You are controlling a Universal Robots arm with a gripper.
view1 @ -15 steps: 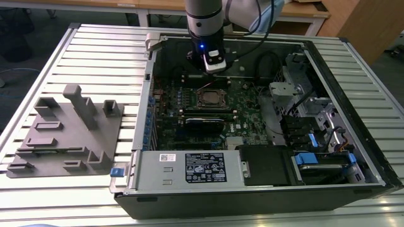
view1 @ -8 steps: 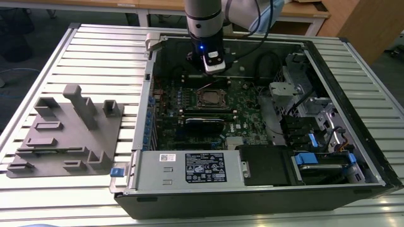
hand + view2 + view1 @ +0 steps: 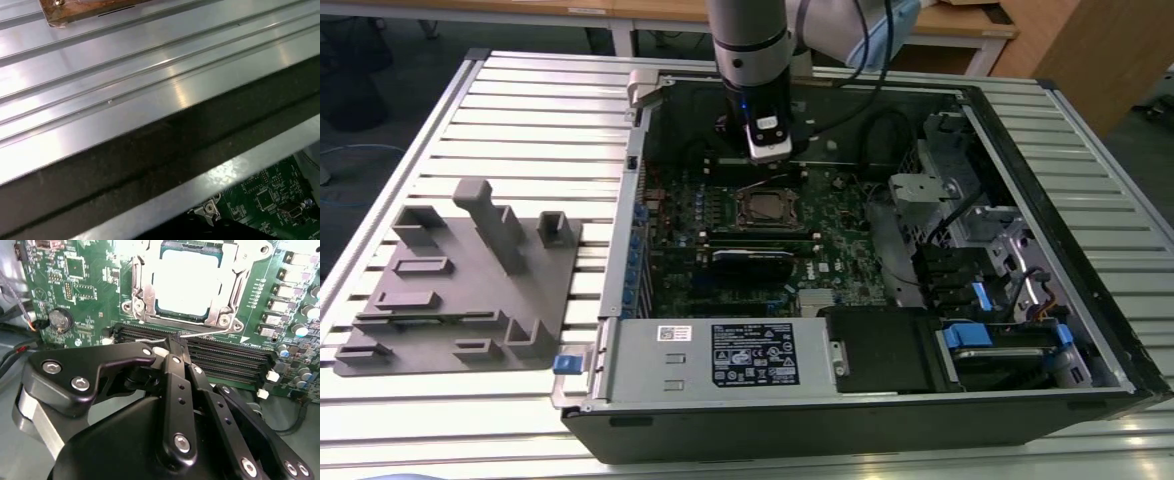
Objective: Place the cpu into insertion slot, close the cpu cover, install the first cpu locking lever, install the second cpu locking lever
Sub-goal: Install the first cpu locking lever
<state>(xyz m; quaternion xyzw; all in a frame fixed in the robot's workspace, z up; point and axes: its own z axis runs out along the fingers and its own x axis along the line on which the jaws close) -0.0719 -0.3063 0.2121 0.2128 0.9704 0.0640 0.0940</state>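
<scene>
The gripper (image 3: 176, 342) hung inside the open case (image 3: 854, 405), its black fingers (image 3: 172, 390) drawn narrow, tips together with no gap showing between them. Those tips met a thin silver lever (image 3: 215, 333) that ran along the near edge of the slot (image 3: 765, 207), between it and the long black memory slots (image 3: 225, 357); whether the tips pinched the lever or only pressed against it could not be told. The cpu (image 3: 187, 282) lay flat in the slot just beyond the tips, its pale top showing bright through the cut-out of the cover (image 3: 141, 295), which lay down around it. In the exterior view the gripper (image 3: 767, 150) stood upright over the green board (image 3: 827, 250), just behind the slot and near it, the arm coming down from above. The case lay on its side on a ribbed metal table (image 3: 520, 100), with a grey tray (image 3: 454, 280) well apart on the exterior view's left. The first wrist view looked over the table's ribs (image 3: 125, 65) and the dark case wall (image 3: 175, 150) to a corner of the board (image 3: 270, 200).
</scene>
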